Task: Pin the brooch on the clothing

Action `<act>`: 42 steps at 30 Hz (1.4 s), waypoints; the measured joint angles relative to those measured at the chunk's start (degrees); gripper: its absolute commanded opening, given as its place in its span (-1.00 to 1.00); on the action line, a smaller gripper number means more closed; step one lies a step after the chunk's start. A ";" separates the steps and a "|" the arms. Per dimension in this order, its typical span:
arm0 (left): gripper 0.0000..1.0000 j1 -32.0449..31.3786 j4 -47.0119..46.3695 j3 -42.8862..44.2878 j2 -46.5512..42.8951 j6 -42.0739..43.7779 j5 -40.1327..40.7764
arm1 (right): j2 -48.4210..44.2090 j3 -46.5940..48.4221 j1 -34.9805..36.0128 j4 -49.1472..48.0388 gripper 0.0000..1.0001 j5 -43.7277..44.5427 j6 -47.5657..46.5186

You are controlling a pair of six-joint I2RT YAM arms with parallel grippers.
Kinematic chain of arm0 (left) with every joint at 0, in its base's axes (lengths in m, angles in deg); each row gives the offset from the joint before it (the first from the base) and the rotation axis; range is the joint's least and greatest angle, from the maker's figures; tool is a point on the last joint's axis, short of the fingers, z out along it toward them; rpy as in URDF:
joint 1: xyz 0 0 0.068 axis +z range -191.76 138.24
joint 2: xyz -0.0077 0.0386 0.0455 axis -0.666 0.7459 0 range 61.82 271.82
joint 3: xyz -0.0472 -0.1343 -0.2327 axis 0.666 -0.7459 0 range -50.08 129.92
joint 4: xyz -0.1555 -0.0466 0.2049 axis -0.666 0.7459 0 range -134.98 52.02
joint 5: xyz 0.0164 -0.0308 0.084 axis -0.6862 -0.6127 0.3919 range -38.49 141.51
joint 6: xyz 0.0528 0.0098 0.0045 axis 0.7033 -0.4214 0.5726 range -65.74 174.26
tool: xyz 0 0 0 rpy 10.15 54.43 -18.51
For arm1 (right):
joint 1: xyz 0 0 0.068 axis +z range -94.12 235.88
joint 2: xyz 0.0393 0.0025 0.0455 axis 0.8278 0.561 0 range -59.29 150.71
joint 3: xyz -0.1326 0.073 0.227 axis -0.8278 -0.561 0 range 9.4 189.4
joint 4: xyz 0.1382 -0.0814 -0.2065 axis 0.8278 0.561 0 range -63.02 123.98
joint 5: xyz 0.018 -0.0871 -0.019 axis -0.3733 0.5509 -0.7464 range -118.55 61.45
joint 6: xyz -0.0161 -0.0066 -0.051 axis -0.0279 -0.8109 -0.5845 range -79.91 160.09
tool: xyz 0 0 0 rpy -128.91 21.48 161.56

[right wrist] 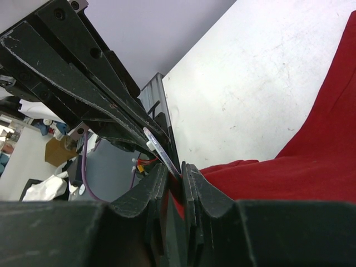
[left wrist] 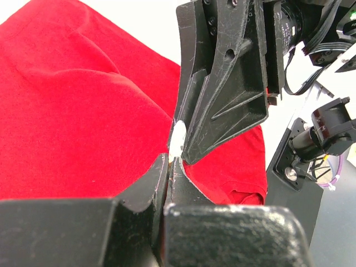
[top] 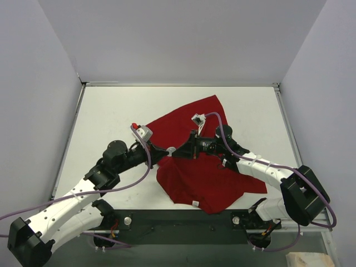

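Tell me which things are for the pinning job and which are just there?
For the job: shirt, brooch, left gripper, right gripper.
Just there: table, purple cables, walls.

plain red t-shirt (top: 200,178), white brooch (left wrist: 178,139), black fingers (left wrist: 222,100), white table (top: 111,117).

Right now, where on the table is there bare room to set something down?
Bare table lies between the shirt and the left wall, along the back wall, and right of the shirt. Crowded: mid-shirt, where left gripper and right gripper meet.
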 measured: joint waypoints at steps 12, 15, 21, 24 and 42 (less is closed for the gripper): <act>-1.00 0.48 1.62 -0.83 -1.90 -0.37 2.45 | 0.04 -1.38 -3.23 -2.10 -0.48 2.80 0.90; -1.00 0.52 2.14 -0.87 -1.90 -0.35 2.95 | 0.04 -1.40 -3.41 -2.16 -0.37 3.13 0.85; -1.00 0.52 2.27 -0.87 -1.53 -0.13 2.95 | 0.09 -1.40 -3.08 -2.80 0.18 2.64 0.70; -1.00 0.52 2.29 -0.85 -0.72 0.26 2.54 | 0.09 -1.49 -2.34 -3.32 0.40 1.86 -0.90; -1.00 0.55 1.86 0.52 2.91 0.31 -4.09 | -0.46 -2.62 1.29 -2.93 0.34 -1.97 -8.13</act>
